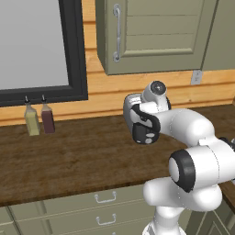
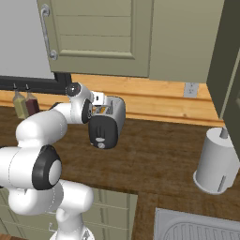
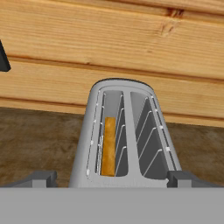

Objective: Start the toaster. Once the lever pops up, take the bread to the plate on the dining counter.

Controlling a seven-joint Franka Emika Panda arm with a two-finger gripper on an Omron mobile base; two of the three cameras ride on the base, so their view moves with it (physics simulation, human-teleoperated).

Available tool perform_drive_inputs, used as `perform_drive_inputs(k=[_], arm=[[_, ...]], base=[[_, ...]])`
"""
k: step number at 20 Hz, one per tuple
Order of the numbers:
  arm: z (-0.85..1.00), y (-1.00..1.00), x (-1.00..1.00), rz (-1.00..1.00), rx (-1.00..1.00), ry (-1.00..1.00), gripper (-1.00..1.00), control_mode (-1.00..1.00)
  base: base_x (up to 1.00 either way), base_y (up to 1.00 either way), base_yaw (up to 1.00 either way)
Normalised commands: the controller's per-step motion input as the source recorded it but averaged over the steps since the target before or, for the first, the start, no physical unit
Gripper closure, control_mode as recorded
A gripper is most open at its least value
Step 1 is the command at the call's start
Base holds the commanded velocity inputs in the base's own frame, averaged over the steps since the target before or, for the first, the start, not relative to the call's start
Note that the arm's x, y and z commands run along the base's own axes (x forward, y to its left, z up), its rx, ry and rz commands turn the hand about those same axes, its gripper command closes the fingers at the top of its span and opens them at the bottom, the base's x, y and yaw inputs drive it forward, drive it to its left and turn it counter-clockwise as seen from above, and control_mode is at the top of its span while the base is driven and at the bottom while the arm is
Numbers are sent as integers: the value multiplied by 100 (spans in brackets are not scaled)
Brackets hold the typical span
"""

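- The toaster (image 2: 108, 123) is seen standing on the dark wood counter (image 1: 69, 156), close to the plank wall at the far side, with the arm's hand just above and behind its near end.
- In the hand view the toaster (image 3: 124, 135) is looked down on lengthwise: its long axis runs from the near edge toward the wall, and its two slots run the same way.
- The black end panel (image 2: 100, 133) with lever and knob is turned toward the near side of the counter, facing the robot.
- The bread (image 3: 108, 146) is seated in the left slot, edge up, its length lying along the slot; the right slot is seen empty.
- The gripper (image 3: 111, 178) is held wide apart, with one dark tip at each side of the toaster's near end and nothing clamped between them.
- Whether the lever is up or down cannot be told from these views.
- Risk, as judged: the lever sits on the end panel below the hand, so a push made from this height could land on the toaster's top rim instead, and the toaster could be slid toward the wall without starting.
- A further risk: with the jaws this wide, the lever could be missed by both fingers, or the body could be tipped if only one finger catches it.
- The bottles (image 1: 39, 119) at the far left are well apart and are unlikely to be disturbed.
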Motion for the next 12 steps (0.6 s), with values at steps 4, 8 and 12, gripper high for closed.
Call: perform_drive_inputs(k=[4,8,12], arm=[[0,0,0,0,0,0,-100,-100],[0,0,0,0,0,0,-100,-100],[0,0,0,0,0,0,-100,-100]], base=[[0,0,0],[0,0,0],[0,0,0]])
